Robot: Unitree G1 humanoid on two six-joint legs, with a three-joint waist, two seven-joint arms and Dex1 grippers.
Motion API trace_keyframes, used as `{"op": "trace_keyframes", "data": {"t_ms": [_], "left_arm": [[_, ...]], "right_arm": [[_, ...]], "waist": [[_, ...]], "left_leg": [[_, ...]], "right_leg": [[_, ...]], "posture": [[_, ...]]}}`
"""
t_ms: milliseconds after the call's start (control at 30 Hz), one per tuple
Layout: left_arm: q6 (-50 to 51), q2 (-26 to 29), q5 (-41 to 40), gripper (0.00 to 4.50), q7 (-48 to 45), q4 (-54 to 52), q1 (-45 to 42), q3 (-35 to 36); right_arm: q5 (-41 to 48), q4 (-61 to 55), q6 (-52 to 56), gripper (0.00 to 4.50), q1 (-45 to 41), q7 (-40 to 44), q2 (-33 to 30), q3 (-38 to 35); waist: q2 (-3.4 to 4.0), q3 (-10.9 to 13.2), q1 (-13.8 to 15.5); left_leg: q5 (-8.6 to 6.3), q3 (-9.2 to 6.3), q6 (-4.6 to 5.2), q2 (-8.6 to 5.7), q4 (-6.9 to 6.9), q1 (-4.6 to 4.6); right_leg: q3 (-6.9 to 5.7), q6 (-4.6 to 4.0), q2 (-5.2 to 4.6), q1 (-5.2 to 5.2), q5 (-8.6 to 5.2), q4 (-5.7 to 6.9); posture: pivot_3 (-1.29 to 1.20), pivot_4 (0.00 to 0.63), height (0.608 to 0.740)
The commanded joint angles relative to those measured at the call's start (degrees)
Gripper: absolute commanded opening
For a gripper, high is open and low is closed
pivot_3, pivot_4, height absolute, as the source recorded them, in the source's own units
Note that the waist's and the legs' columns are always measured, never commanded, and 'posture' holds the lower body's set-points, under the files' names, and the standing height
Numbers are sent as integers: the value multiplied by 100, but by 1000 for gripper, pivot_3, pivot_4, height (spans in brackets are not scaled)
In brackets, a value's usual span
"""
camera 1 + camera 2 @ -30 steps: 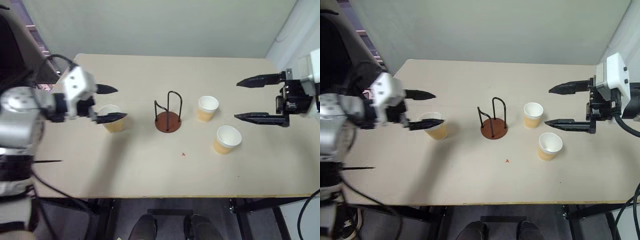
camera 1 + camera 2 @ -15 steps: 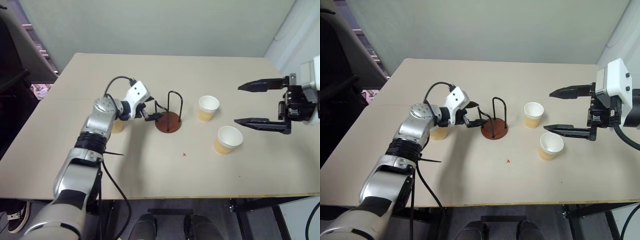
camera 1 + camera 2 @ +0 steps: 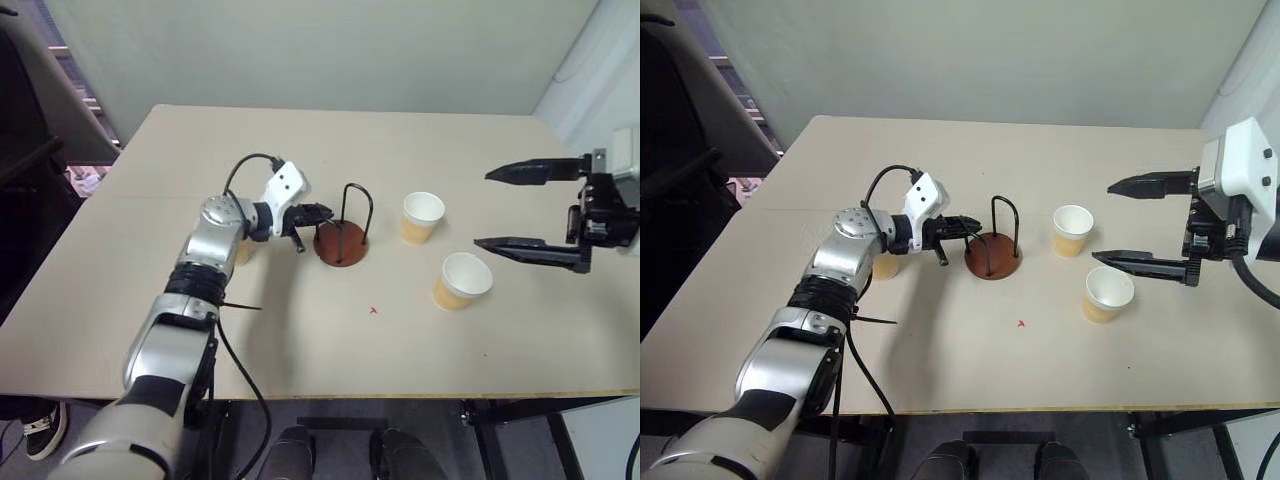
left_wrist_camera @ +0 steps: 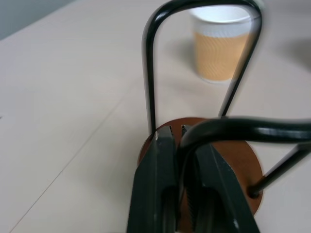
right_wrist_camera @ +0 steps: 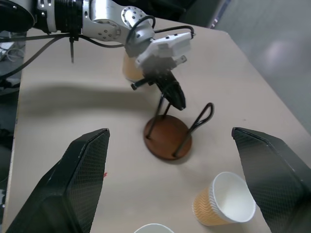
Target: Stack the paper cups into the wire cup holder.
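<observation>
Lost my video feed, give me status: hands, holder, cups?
Left hand shut on holder wire. Right hand open, empty, above near cup. Far cup free; third cup behind left arm. None stacked.

Beige laminate table (image 3: 300, 340): front strip lay bare, wide passage along it. Centre held the reddish-brown disc holder with black wire loops (image 3: 341, 241); left tool (image 3: 318, 213) sat clamped on its near loop, the left arm slanting across the approach from that side. One tan paper cup (image 3: 240, 252) stood tucked behind that arm. Right of the holder, two tan white-rimmed cups (image 3: 421, 217) (image 3: 463, 280) stood near each other. Right tool (image 3: 530, 208) hung above the table's right edge, fingers spread wide.
</observation>
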Motion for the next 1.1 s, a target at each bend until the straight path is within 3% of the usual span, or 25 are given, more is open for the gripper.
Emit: {"op": "trace_keyframes", "data": {"t_ms": [33, 200, 533, 800, 933, 1100], "left_arm": [[201, 40, -190, 53, -518, -600, 170, -73], [876, 28, -656, 53, -1309, -1447, 410, -142], [813, 78, -540, 53, -2307, -2004, 553, -878], [144, -92, -108, 53, -1937, -1607, 519, -1020], [167, -169, -69, 1174, -1780, -1580, 546, -990], [13, -94, -2, 2902, -1623, -1674, 643, -962]], "right_arm": [[88, -131, -24, 4201, 1, -77, -97, -266], [113, -166, -21, 4201, 85, -109, -128, -338], [231, -400, 83, 4201, 463, -164, -158, -547], [-720, -515, -277, 4201, 1545, -41, -480, -357], [-1449, -475, -661, 4201, 2021, -97, -630, 71], [-1861, -247, -901, 4201, 1926, -133, -566, 574]], "waist": [[0, 0, 0], [0, 0, -1], [1, 0, -2], [2, -1, 6], [3, -2, 1], [4, -2, -7]], "left_leg": [[0, 0, 1, -2, 2, 0], [-3, -1, 7, -3, 14, -4], [-9, 0, 21, -3, 32, -4], [-22, 0, 42, -3, 43, -5], [-50, 8, 92, -6, 55, 3], [-68, 19, 125, -9, 58, 8]], "right_leg": [[0, 1, 0, 0, -1, 0], [1, 8, -4, 0, 1, 2], [7, 17, -12, 4, 6, 5], [6, 24, -25, 12, 6, 3], [6, 40, -51, 28, 7, -1], [7, 45, -55, 28, 9, -1]], "posture": [[0, 150, 740], [0, 150, 740], [0, 150, 740], [0, 150, 740], [0, 150, 740], [0, 150, 740]]}}
